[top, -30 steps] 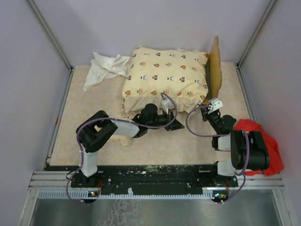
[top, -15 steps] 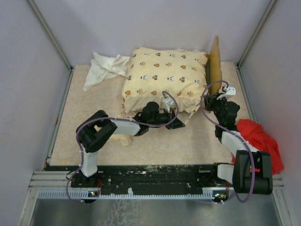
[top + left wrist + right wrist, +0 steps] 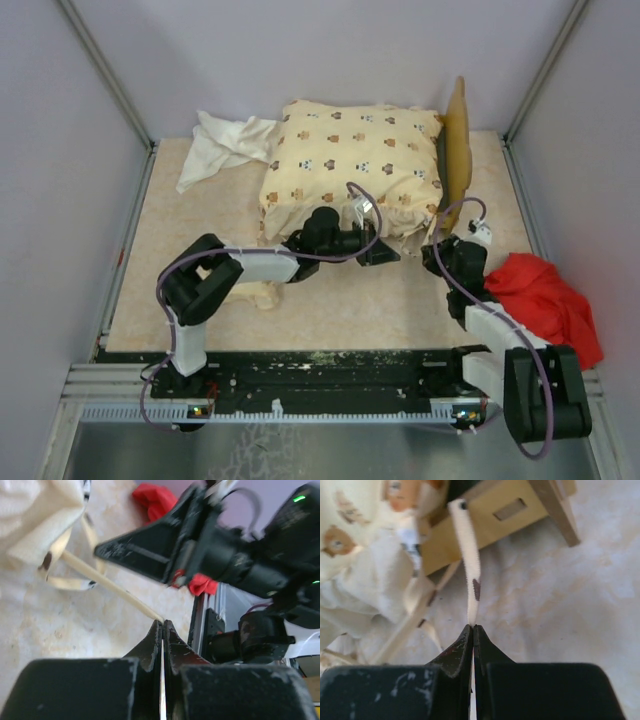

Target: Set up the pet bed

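Observation:
The cream animal-print cushion [image 3: 350, 165] lies at the back middle, against the light wooden bed frame [image 3: 458, 140], which stands on edge to its right. My left gripper [image 3: 388, 254] sits at the cushion's near edge, shut on a thin cream tie strap [image 3: 105, 580] that runs taut back to the cushion [image 3: 35, 520]. My right gripper [image 3: 432, 250] is just to its right, shut on another cream strap [image 3: 468, 565] that leads up past the wooden frame [image 3: 490, 520]. A small cream pillow [image 3: 262, 293] peeks out under the left forearm.
A plain white cloth [image 3: 220, 145] is crumpled at the back left. A red cloth [image 3: 545, 300] lies at the right edge beside the right arm. Enclosure walls stand close on both sides and behind. Loose strap ends [image 3: 420, 615] trail on the table by the frame.
The right arm has stretched out and its gripper has pulled back from the frame toward the near side with the strap. The left gripper has shifted slightly up and right along the cushion's edge.

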You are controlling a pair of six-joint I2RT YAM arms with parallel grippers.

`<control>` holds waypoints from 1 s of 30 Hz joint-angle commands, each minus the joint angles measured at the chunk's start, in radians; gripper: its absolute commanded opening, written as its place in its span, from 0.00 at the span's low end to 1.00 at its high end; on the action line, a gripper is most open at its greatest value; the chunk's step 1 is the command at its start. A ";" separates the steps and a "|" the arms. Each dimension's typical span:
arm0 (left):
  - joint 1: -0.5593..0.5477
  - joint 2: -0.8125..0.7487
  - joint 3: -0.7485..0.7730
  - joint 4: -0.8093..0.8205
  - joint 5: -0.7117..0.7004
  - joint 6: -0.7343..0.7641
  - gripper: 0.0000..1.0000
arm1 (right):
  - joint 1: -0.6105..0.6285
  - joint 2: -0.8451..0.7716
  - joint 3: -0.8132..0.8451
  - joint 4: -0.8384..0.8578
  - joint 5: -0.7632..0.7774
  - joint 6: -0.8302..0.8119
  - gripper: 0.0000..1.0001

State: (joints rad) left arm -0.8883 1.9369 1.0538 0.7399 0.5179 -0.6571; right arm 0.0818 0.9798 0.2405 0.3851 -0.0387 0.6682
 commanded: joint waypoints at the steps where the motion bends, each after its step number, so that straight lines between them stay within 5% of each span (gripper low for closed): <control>1: 0.013 -0.048 0.088 0.029 0.036 -0.037 0.00 | 0.008 0.129 -0.001 0.137 0.107 0.063 0.00; 7: 0.012 -0.034 0.147 0.030 0.057 -0.071 0.00 | 0.052 0.314 0.010 0.408 0.184 0.089 0.00; 17: 0.012 -0.155 -0.022 0.080 0.095 -0.094 0.00 | 0.057 0.479 0.052 0.450 0.255 0.062 0.00; 30: 0.078 -0.265 -0.138 -0.022 0.030 -0.021 0.00 | 0.151 0.456 0.017 0.534 0.243 -0.123 0.00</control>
State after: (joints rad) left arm -0.8101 1.7370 0.9279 0.7055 0.5327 -0.7074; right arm 0.2268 1.4597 0.3004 0.7826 0.1600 0.6102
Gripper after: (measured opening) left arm 0.006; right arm 0.004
